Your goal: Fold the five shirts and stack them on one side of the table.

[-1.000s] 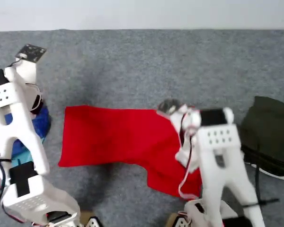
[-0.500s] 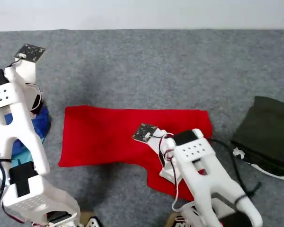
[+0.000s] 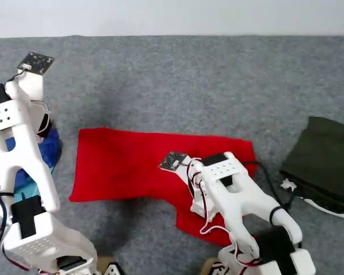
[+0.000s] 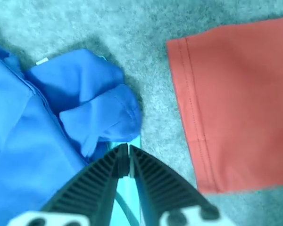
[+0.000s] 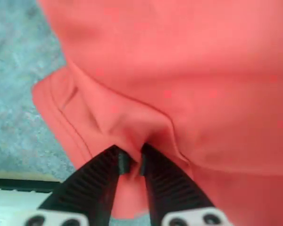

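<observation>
1. Desk [image 3: 189, 80]: grey, carpet-like cover. Three shirts and a turquoise cloth lie on it.
2. Red shirt [image 3: 132, 166]: spread flat across the middle of the desk, one sleeve trailing toward the near edge. The left wrist view shows a stitched hem edge of it [image 4: 236, 103] lying flat on the grey.
3. Right gripper [image 5: 130, 162]: fingers closed tight on a raised fold of the red shirt [image 5: 179, 61], cloth bunched between the tips. The right arm [image 3: 229, 183] stands over the shirt's near right part.
4. Left gripper [image 4: 128, 162]: fingers closed together, tips meeting, no cloth seen between them. It hangs over a turquoise cloth [image 4: 134, 197], just beside the blue shirt [image 4: 85, 94].
5. Blue shirt [image 3: 51, 146]: crumpled at the desk's left side, partly under the left arm, near the red shirt but apart from it.
6. Dark green shirt [image 3: 327, 160]: folded at the right edge, well apart from the red shirt.
7. Labels: small white tag [image 4: 41, 60] at the blue shirt's edge; another white tag [image 3: 286, 184] by the dark green shirt. Print on both is too small to read.
</observation>
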{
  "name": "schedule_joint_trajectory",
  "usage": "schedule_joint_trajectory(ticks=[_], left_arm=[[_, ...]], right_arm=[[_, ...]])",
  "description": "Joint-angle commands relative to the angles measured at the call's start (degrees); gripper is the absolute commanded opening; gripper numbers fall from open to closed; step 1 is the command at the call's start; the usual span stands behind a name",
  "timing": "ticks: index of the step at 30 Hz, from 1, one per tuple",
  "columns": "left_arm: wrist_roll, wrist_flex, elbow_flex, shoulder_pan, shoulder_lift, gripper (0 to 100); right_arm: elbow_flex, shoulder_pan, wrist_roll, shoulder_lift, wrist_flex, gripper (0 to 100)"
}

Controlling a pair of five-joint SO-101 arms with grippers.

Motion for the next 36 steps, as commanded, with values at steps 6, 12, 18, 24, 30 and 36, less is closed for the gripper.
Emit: schedule_joint_trajectory(ticks=[6,12,18,24,30,36], left_arm=[[0.0,-2.6,3.4,0.7,-2.5,1],[-0.1,-2.7,3.3,1.6,-2.5,1],[-0.1,-2.7,3.3,3.3,-2.5,1],[0.0,-2.7,3.4,3.6,-2.5,1],[0.0,-2.7,3.4,3.5,-2.5,1],[0.0,-2.7,3.4,3.5,-2.5,1]], right_arm=[[-17.7,9.2,0.5,0.2,9.7,1.1],[-27.5,12.5,0.5,0.8,8.7,1.4],[-28.0,12.7,0.3,6.8,7.9,1.7],[-33.8,14.3,-3.3,15.9,8.3,11.7],[-43.4,15.9,-5.5,21.2,8.5,14.1],[-49.8,15.9,-5.7,27.8,8.5,14.1]])
